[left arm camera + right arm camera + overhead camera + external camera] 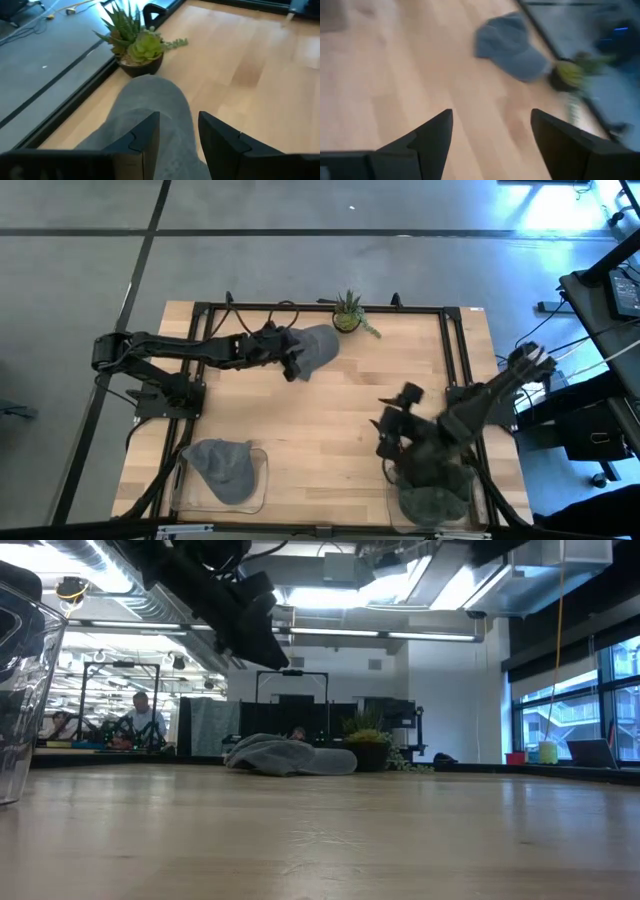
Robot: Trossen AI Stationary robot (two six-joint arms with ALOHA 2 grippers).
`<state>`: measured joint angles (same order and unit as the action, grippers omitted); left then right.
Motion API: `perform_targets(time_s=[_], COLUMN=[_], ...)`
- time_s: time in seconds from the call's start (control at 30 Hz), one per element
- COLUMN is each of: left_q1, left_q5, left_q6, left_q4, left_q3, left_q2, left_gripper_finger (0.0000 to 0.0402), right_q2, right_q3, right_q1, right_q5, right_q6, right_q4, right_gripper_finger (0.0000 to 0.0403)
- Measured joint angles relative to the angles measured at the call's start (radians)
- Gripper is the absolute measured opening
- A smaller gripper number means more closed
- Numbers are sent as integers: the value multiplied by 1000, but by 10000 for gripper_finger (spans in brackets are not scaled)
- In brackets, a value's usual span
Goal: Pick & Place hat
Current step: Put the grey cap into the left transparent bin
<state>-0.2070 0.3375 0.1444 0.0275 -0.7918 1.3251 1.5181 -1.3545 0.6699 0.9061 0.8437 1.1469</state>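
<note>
A grey hat [318, 345] lies by its underside on the wooden table near the far edge, next to a potted plant; it also shows in the low view [290, 755] and, far off, in the right wrist view [510, 47]. My left gripper [291, 366] hovers over the hat's left part, open, with grey cloth [155, 100] showing below and between its fingers [178, 117]. The low view shows that gripper [255, 630] well above the hat. My right gripper [388, 432] is open [491, 115] over bare table near the right front.
A small potted plant [347, 315] stands at the far edge beside the hat. A clear bin [262, 480] at the near left holds a blue-grey hat [222, 468]. A second clear bin [430, 502] with a dark green hat sits under the right arm. The table's middle is bare wood.
</note>
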Motion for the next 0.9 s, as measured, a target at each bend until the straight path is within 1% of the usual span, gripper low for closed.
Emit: perform_targets(time_s=[0.1, 0.17, 0.27, 0.37, 0.5, 0.63, 0.77, 0.8, 0.9], left_q1=[2, 2, -7, -31, -70, -115, -150, -156, -173], left_q5=[-23, -22, -17, -12, 5, -7, -47, -39, 28], left_q6=[0, 7, 71, 134, 202, 271, 394, 410, 426], left_q4=[0, 10, 59, 135, 138, 106, 128, 142, 175], left_q3=[0, 0, 0, 0, 1, 1, 2, 2, 2], left_q2=[0, 0, 0, 15, 72, 148, 208, 222, 252], left_gripper_finger=[130, 131, 145, 169, 209, 232, 233, 232, 228], right_q2=[-89, -146, -217, -264, -297, -301, -301, -301, -301], right_q3=[132, 234, 403, 560, 732, 849, 910, 914, 921], right_q1=[-93, -159, -257, -341, -426, -472, -483, -484, -484], right_q5=[-105, -216, -403, -540, -625, -697, -749, -753, -753], right_q6=[-258, -407, -569, -667, -727, -721, -719, -720, -725], right_q4=[-310, -512, -823, -1081, -1333, -1511, -1571, -1576, -1576], right_gripper_finger=[266, 266, 266, 266, 266, 266, 266, 266, 266])
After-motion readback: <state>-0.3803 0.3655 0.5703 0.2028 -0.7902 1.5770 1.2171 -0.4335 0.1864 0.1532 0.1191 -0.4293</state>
